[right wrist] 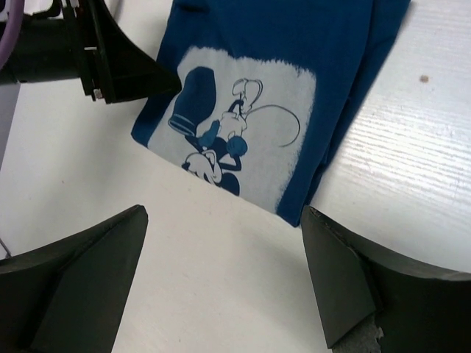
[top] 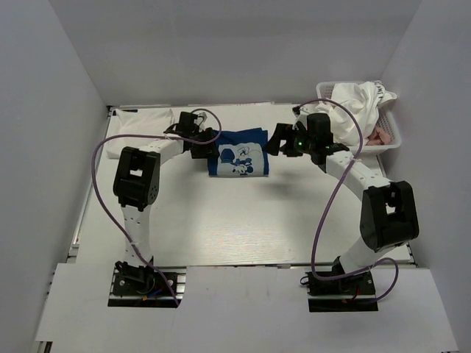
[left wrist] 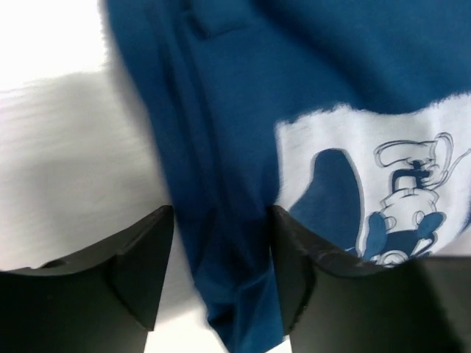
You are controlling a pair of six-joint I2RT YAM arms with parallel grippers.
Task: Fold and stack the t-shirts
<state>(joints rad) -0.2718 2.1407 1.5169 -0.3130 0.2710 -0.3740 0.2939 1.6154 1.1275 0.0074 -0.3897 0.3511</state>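
Both end effectors flank the folded navy t-shirt (top: 240, 154) mid-desk, the left end effector (left wrist: 218, 276) spread astride its left edge, seemingly to pinch it, the right end effector (right wrist: 224, 283) apart and empty, while white t-shirts (top: 358, 103) wait in the far-right basket (top: 395, 131).

A lab test cell, not a home. Plain white walls (top: 66, 81) box in a white table (top: 243, 220) on three sides. Two arms are bolted to plates (top: 143, 287) at its near edge, with purple cables (top: 324, 220) looping loose along them. Beyond the right hand (top: 283, 141) sits a basket (top: 390, 132) of laundry.
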